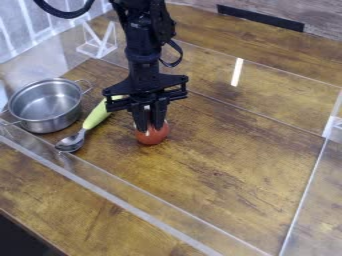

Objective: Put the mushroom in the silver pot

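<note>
A: Where is the mushroom [154,134]?

B: On the wooden table [227,160], near the middle, sitting right under the gripper [150,125]. Its red-brown cap shows just below the black fingers.

A: And how does the gripper stand to it?

B: The arm [142,40] comes straight down from above, and the fingers reach down onto the top of the cap, one on either side. The jaws are drawn in close, pinching the mushroom between them. The lower part of the cap bulges out beneath the fingertips.

A: Is it off the table?

B: I cannot tell. The cap looks to be at or very near the wood, with a small shadow under it.

A: Where is the pot [46,103]?

B: To the left in the view, well apart from the mushroom. It stands upright near the table's left edge, mouth up.

A: Anything between them?

B: A spoon [88,118] with a yellow-green handle lies there, its metal bowl toward the front, just beside the pot. The handle's far end comes near the gripper, on the left in the view, but is not touching the mushroom.
</note>
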`<action>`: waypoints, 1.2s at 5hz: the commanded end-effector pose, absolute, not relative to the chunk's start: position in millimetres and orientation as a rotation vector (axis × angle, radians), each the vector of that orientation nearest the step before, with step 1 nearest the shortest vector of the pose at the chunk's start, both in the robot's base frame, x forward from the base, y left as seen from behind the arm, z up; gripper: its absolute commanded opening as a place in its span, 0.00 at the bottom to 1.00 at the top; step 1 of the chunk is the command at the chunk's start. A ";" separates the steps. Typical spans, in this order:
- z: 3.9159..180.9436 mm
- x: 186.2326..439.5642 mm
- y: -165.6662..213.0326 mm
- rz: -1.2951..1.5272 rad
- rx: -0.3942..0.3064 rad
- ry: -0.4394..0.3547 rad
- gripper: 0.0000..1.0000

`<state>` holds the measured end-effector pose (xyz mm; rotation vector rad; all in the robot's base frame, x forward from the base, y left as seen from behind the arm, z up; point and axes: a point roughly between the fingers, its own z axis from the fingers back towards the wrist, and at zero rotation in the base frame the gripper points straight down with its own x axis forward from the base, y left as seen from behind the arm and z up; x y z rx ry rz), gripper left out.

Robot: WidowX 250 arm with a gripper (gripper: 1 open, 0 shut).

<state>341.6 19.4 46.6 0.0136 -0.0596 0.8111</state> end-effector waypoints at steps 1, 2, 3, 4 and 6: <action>92.4 343.3 24.1 0.854 -0.031 -0.102 0.00; 127.6 344.4 32.0 0.897 -0.076 -0.109 0.00; 162.3 339.6 55.7 0.988 -0.108 -0.135 0.00; 165.6 329.0 75.2 1.006 -0.137 -0.157 0.00; 157.8 293.5 98.5 1.007 -0.099 -0.177 0.00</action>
